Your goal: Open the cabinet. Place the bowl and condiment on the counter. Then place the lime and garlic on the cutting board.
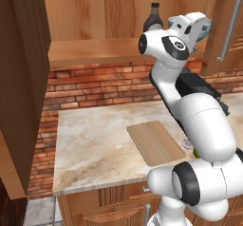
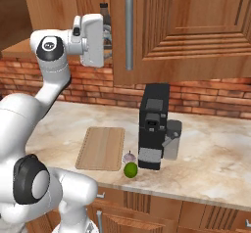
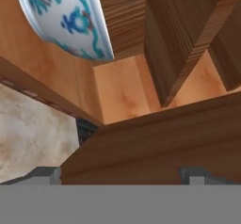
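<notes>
Hand view, bowl (image 3: 66, 18) near cabinet (image 3: 188, 35) door edge, claw (image 3: 120, 175) spread

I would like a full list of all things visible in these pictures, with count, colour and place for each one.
cabinet: one, warm brown wood, on the wall, left door swung open.
bowl: one, white with blue pattern, on the cabinet shelf.
condiment: one, dark brown bottle, on the cabinet shelf, behind the hand.
counter: one, beige marble-look, below the cabinet.
cutting board: one, light wood, flat on the counter.
lime: one, bright green, near the counter's front edge.
garlic: one, whitish-pink, just behind the lime.
coffee machine: one, black, right of the board.
brick wall: one, red-brown, behind the counter.
gripper: one, white, open, at the cabinet shelf.
</notes>
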Tool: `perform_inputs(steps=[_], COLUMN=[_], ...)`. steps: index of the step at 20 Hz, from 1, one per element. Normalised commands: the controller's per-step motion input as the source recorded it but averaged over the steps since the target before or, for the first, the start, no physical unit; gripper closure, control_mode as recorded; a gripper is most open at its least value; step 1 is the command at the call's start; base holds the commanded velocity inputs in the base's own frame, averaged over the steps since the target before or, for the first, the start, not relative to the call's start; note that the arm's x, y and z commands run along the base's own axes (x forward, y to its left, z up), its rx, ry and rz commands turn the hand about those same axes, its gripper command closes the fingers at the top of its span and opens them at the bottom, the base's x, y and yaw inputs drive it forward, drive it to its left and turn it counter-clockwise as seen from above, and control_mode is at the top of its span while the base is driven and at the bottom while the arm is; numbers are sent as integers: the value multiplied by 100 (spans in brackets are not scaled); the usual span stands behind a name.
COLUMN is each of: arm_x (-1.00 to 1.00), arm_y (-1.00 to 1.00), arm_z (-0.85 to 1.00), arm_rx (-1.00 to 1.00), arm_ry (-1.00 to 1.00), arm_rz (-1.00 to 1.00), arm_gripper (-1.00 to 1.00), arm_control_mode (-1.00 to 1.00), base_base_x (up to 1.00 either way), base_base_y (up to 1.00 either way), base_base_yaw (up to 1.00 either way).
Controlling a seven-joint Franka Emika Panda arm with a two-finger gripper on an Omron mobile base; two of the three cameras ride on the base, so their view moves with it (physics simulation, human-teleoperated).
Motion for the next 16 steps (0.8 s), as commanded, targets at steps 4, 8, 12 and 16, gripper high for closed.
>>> perform_inputs(steps=[4,8,12,16], arm_x=[1,-3,-46,-69], arm_y=[-20,-24,-31,-33], arm_z=[0,0,0,0], arm_rx=[0,0,0,0], arm_ry=[0,0,-4,-5], arm_rz=[0,0,-6,-10], arm_gripper=[-100,-100,-100,-100], arm_control_mode=[-100,-100,-100,-100], base_base_x=[0,0,0,0], base_base_y=[0,0,0,0], base_base_yaw=[0,0,0,0])
